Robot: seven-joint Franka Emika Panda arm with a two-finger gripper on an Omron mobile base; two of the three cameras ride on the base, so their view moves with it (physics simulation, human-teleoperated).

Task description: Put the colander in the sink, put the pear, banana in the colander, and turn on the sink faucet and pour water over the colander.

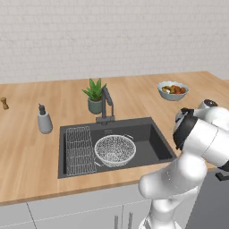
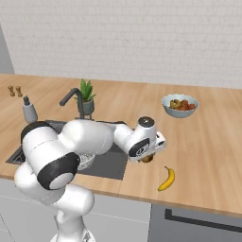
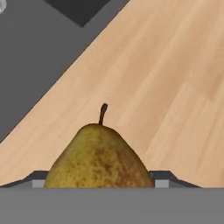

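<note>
Yellow-brown pear (image 3: 98,157) sits clamped in the claw (image 3: 99,183); firm, rounded, probably slippery, so its wide belly looks safest.

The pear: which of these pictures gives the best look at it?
The hand view: the pear sits close up between the fingers, with its speckled skin and stem clear against the wooden counter. In the right base view just a dark sliver of it peeks from under the robot's hand.

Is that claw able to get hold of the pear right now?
It already has: the claw is holding the pear above the counter, right between its fingers.
</note>
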